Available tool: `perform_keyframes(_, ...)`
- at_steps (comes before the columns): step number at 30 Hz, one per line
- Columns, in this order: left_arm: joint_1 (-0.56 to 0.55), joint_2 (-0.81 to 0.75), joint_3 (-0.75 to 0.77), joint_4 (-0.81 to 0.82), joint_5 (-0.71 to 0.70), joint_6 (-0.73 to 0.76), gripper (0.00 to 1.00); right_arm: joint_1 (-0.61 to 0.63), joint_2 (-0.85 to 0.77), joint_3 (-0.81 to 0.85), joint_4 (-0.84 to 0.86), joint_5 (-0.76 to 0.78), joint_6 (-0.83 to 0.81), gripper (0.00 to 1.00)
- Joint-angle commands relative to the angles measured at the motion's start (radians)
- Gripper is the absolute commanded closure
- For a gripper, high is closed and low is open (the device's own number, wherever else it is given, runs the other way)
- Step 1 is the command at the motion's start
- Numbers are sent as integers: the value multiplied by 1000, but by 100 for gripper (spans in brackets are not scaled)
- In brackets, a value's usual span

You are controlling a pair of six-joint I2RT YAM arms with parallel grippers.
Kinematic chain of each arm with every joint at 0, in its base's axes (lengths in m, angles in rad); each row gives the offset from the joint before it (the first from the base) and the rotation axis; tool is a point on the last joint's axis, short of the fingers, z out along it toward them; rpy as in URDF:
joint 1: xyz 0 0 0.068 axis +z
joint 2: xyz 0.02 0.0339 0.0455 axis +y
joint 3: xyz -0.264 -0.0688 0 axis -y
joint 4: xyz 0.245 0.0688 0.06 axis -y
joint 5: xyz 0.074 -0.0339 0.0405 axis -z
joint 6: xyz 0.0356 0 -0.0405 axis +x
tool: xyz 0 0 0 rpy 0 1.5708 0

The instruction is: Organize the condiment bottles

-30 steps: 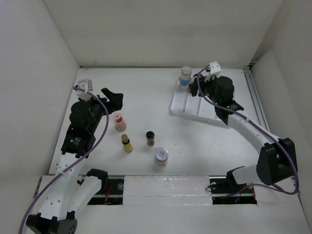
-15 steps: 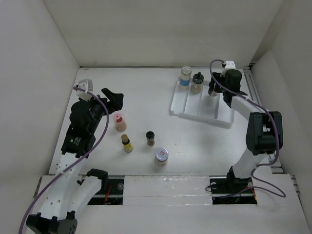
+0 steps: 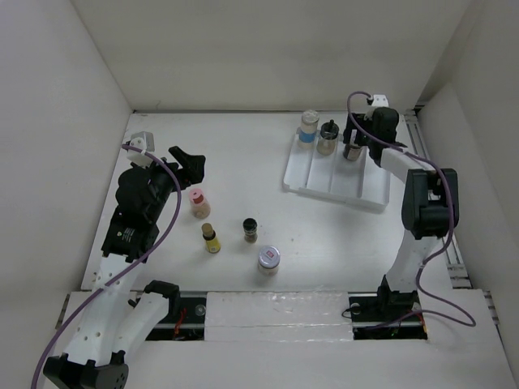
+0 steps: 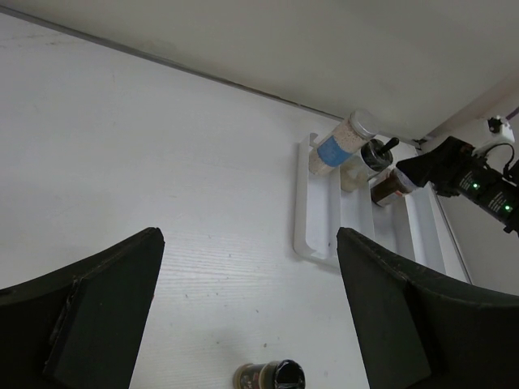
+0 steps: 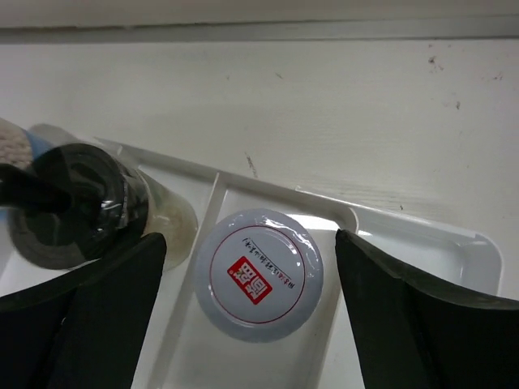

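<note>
Seven condiment bottles are in view: three in the white ridged tray (image 3: 340, 182) and four loose on the tabletop (image 3: 243, 154). The three in the tray stand upright in a row at its far end: a blue-labelled jar with a silver lid (image 3: 308, 127) on the left; just beside it a pale jar with a dark lid (image 3: 328, 136); and, across a ridge from that one, a jar with a red-and-white lid (image 5: 259, 275). The right end effector (image 5: 247, 243) hangs over this last jar, its two fingers spread wide to either side of the lid with a gap showing on each side, so it is open and grips nothing. The four on the tabletop stand upright and apart from one another, well clear of the tray: a pink jar with a pink lid (image 3: 198, 203); nearer the arm bases a yellow bottle with a dark lid (image 3: 211, 237); to its right a small dark bottle (image 3: 250, 229); and nearest the near edge a jar with a silver lid (image 3: 269, 259). The left end effector (image 4: 250, 235) hovers above the tabletop just beyond the pink jar; its fingers are wide apart with nothing between them, so it too is open.
</note>
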Motion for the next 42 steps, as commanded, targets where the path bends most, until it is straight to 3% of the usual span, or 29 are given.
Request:
perform_keyframes(1,7,-12,6,44,3,4,16,4,-140,21,60,-19,-1,8)
perform_keyframes(7,7,-12,6,44,13,4,16,135,-458,-227,60,-30,8,1)
perform_keyframes(12,7,-21,6,53,22,4,16,403,-646,-445,51,-163,4,1)
perform_keyframes(14,7,-21,6,53,22,4,16,471,-750,-525,8,-217,-29,1)
perform_keyframes(18,7,-30,6,53,31,4,16,620,-879,-582,-237,-304,-113,1)
perform_keyframes(25,7,-21,6,53,31,4,15,904,-815,-547,-442,-254,-133,1)
perform_keyframes(30,7,-30,15,53,19,4,15,1022,-747,-525,-451,-268,-145,1)
perform_keyframes(35,7,-30,15,53,19,4,15,1041,-682,-513,-448,-202,-145,1)
perform_keyframes(42,7,-39,15,53,19,4,15,1041,-568,-502,-298,-154,-136,1)
